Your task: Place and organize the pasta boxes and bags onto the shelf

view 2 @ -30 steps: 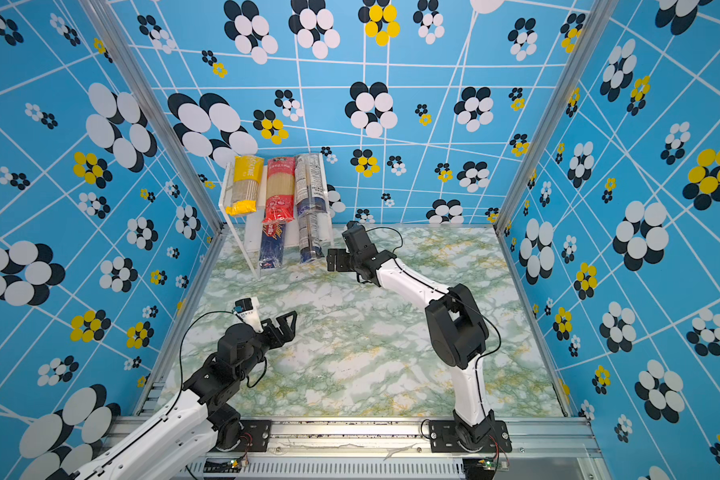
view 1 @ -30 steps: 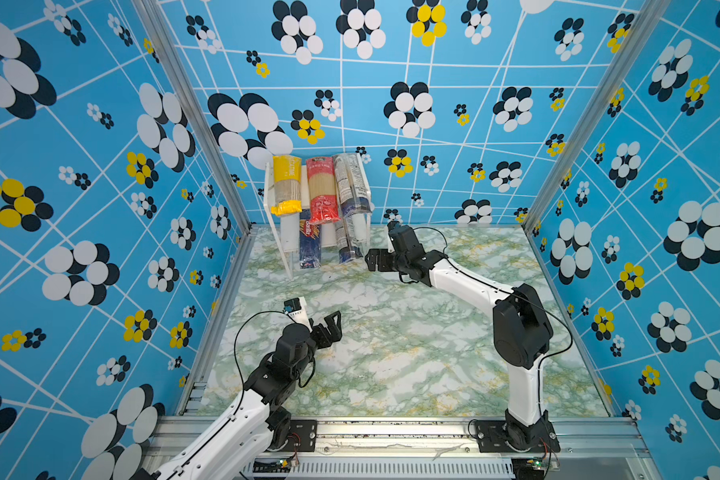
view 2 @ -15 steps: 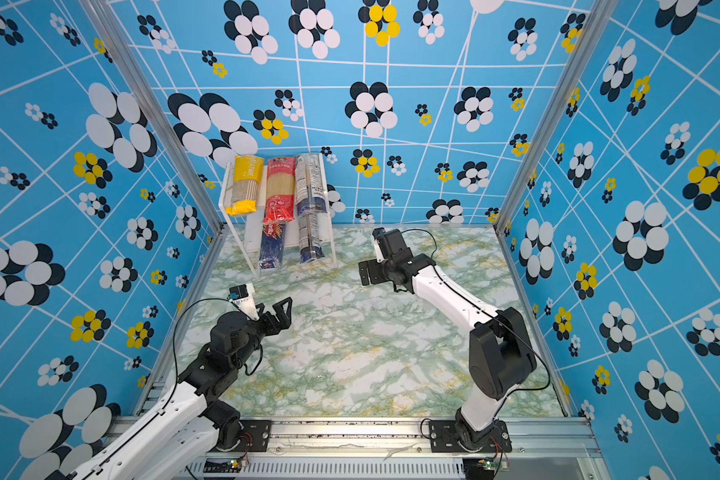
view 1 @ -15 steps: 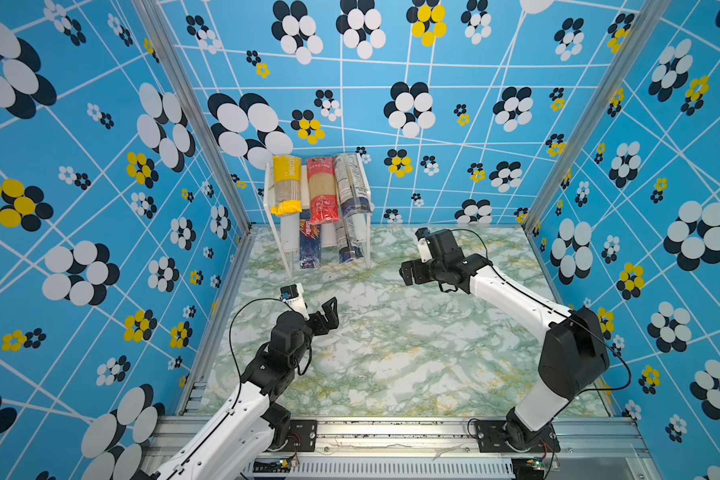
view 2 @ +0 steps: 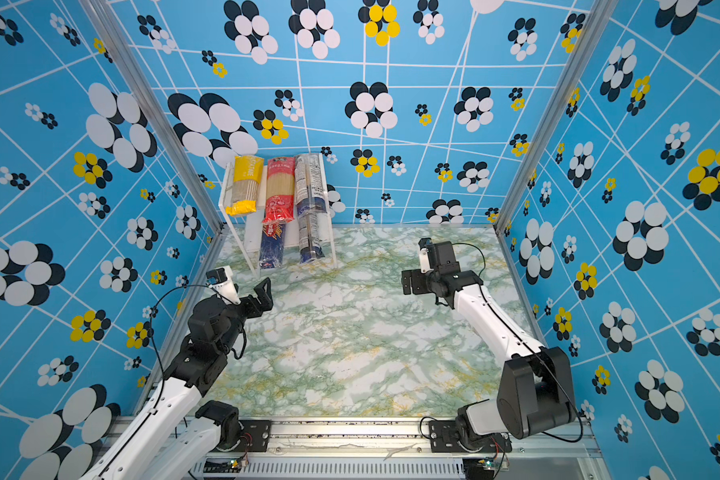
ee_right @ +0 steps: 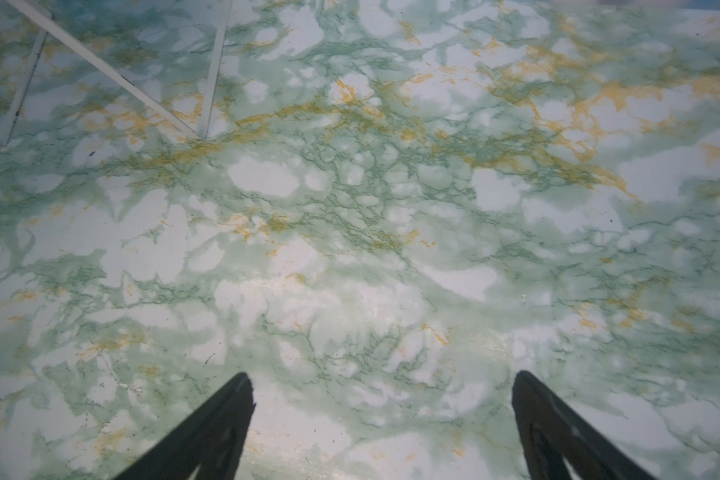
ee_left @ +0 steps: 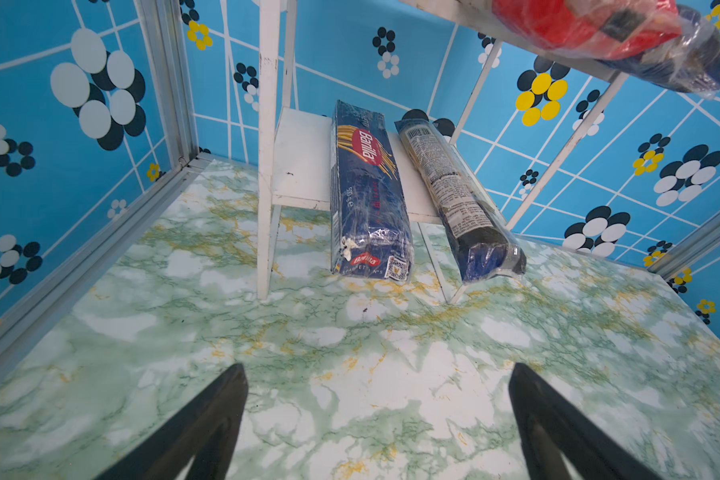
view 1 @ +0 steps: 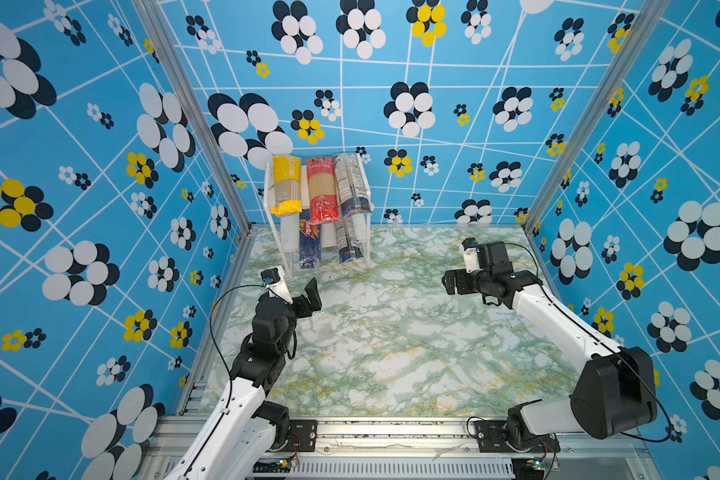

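White boards on thin white legs make up the small two-tier shelf (ee_left: 300, 158), which stands at the back left of the green-and-white marbled tabletop (view 1: 391, 332) and holds all five packs in view. On the upper board a yellow-ended bag of spaghetti (view 1: 287, 185), a red-ended bag (view 1: 322, 191) and a slim clear bag covered in print (view 1: 348, 183) lie side by side. On the lower board are a dark blue Barilla box (ee_left: 366, 187) and a second slim printed bag with a dark blue end (ee_left: 454, 187), and the left part of that board is bare. No pack lies on the tabletop, so placing looks done and only tidying is left, I judge. Both lower packs stick out past the board's front edge, as do the red and clear ones above. The left gripper (ee_left: 377, 368), nearest the shelf, has its jaws spread wide and empty. The right gripper (ee_right: 381, 374), likewise spread and empty, hovers over bare tabletop. To square things up, nudge each pack gently along its own length, since the film looks slippery and the strands brittle, and keep clear of the thin legs.
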Tool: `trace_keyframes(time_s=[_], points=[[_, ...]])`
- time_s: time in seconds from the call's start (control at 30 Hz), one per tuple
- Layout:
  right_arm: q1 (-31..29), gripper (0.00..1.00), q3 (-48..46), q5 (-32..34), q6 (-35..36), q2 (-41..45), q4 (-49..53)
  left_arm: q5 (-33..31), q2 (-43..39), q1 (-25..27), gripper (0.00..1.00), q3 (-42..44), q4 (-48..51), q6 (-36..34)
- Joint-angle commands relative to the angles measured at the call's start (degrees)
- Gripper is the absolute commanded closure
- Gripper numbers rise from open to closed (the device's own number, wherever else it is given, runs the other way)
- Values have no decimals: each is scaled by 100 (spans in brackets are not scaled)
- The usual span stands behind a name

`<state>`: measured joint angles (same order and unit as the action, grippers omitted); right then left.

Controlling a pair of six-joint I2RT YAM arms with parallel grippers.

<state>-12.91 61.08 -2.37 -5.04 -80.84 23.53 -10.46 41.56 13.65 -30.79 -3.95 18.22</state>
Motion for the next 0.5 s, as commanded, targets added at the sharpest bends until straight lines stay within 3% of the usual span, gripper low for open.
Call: trace_keyframes(time_s=[0.0, 0.27, 0.47], points=[[374, 1, -292, -214, 97, 270, -242, 35, 129, -198, 1, -231, -192, -408], [1406, 1, -1143, -172, 169, 684, -795, 565, 489, -969, 1, -100, -929, -408], [1783, 1, -1862, -10, 208, 984, -1639, 1059, 927, -1563, 1, 119, -1588, -216]])
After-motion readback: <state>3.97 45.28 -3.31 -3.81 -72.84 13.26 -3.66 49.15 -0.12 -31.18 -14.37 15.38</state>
